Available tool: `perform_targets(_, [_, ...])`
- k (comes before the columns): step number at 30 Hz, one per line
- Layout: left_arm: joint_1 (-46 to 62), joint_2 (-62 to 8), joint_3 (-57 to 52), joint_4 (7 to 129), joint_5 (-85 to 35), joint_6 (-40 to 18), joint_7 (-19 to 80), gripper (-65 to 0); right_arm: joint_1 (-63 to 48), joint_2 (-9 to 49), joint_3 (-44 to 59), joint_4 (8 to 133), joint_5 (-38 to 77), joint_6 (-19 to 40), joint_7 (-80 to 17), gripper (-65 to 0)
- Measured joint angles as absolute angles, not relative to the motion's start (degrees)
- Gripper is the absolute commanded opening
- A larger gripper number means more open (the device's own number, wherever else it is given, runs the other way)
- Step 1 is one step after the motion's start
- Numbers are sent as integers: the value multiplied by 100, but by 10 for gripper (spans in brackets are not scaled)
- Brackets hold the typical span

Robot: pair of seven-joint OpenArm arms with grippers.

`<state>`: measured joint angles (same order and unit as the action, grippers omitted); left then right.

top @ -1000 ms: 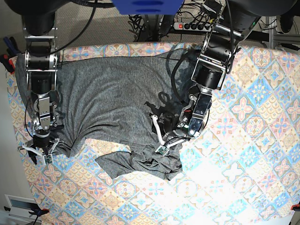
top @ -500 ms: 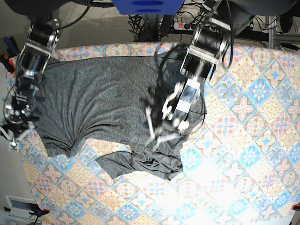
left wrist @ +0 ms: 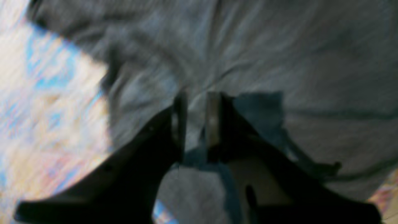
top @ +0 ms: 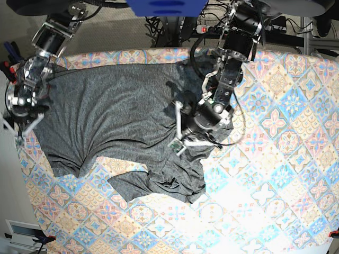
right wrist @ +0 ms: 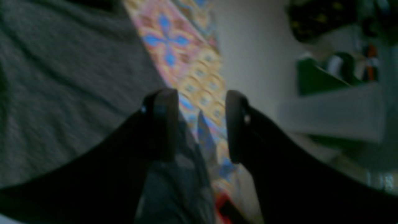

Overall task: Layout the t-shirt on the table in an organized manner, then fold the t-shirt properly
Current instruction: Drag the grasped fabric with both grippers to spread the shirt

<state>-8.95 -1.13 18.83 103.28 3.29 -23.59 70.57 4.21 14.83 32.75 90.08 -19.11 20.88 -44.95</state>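
The t-shirt [top: 122,114] lies spread over the far-left part of the counter [top: 275,174], mostly flat up top but bunched and doubled over along its near edge — the hem is a rumpled heap. From where I stand this looks like the laying-out step; no fold has been made yet.

The left tool [top: 186,138] hangs over the shirt's right side, its jaws nearly together with only a narrow gap. In the wrist view grey cloth shows right at that gap, but the blur keeps me from telling whether any is pinched. The right tool [top: 20,133] sits at the counter's left edge beside the shirt, jaws apart with nothing between them.

Next, I'd judge, the crumpled lower edge needs catching at its corners and drawing toward the near side until the cloth lies smooth.

Counted: one t-shirt, one counter, two tools.
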Motion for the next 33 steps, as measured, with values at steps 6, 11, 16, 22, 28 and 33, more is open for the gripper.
perform_targets(6, [-311,-360,1938,10593,235,-2370,7100,-553,-117,1199,3277,9107,-1826,2209,-4700,-412])
perform_targets(11, [-563,-427,1876,9585,329,-2497,6650,-553,-110,1179,3262,8923,-1802,2189,-4611,-412])
perform_targets(16, [-921,-410,1887,8305,239,-2515,5972,-553,-93,1219,2897,8007,-1920,2027,-4353,-412])
perform_targets(22, [-2268,-200,1863,5774,-16,-2609,4375,-553,668,1450,2867,6635,-2064,1763,-3444,-412])
perform_targets(28, [-3645,19,1835,3214,-357,-3022,3199,-553,1798,1730,2648,5116,-2169,1632,-2910,-412])
perform_targets(33, [-3879,187,1837,2971,-204,-2893,3433,-553,1846,1717,2646,5190,-2104,1645,-2915,-412])
